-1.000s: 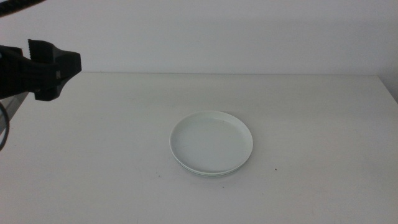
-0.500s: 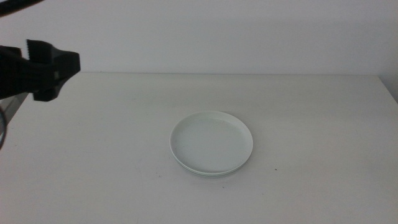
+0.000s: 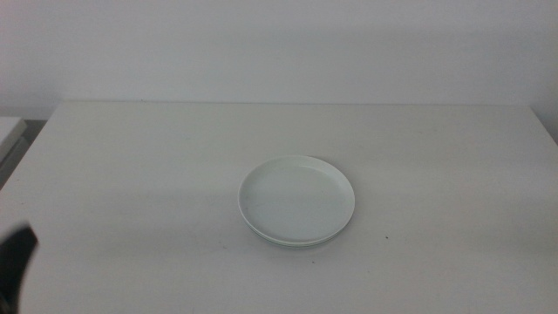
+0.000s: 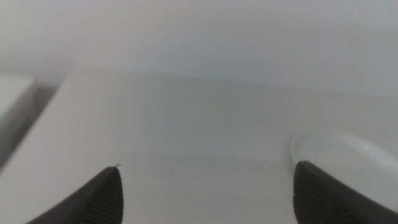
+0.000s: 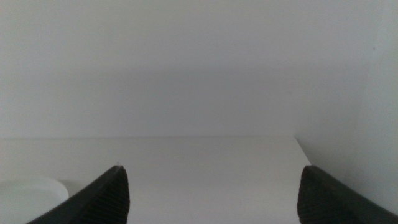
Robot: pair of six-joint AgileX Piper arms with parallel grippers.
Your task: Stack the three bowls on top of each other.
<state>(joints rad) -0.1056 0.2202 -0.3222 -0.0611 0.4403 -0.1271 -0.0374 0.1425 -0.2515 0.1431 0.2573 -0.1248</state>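
Observation:
The bowls [image 3: 296, 199] sit nested in one stack at the middle of the white table [image 3: 131, 157]. The top bowl looks pale white-green, and another rim shows under its near edge. I cannot tell the lower bowls apart. My left gripper [image 3: 16, 249] shows only as a dark tip at the bottom left corner of the middle view, far from the stack. In the left wrist view its jaws [image 4: 208, 166] stand wide apart and empty, with the stack's rim [image 4: 336, 152] ahead. My right gripper [image 5: 212, 167] is open and empty, out of the middle view; the stack's edge [image 5: 28, 190] shows in its view.
The table's left edge [image 3: 39, 139] drops off to a darker gap with a white surface [image 3: 9, 129] beyond. A plain white wall stands behind the table. A small dark speck [image 3: 386, 236] lies right of the stack.
My left gripper has left its raised spot at the upper left of the middle view and now shows only at the bottom left corner. The stack has not moved.

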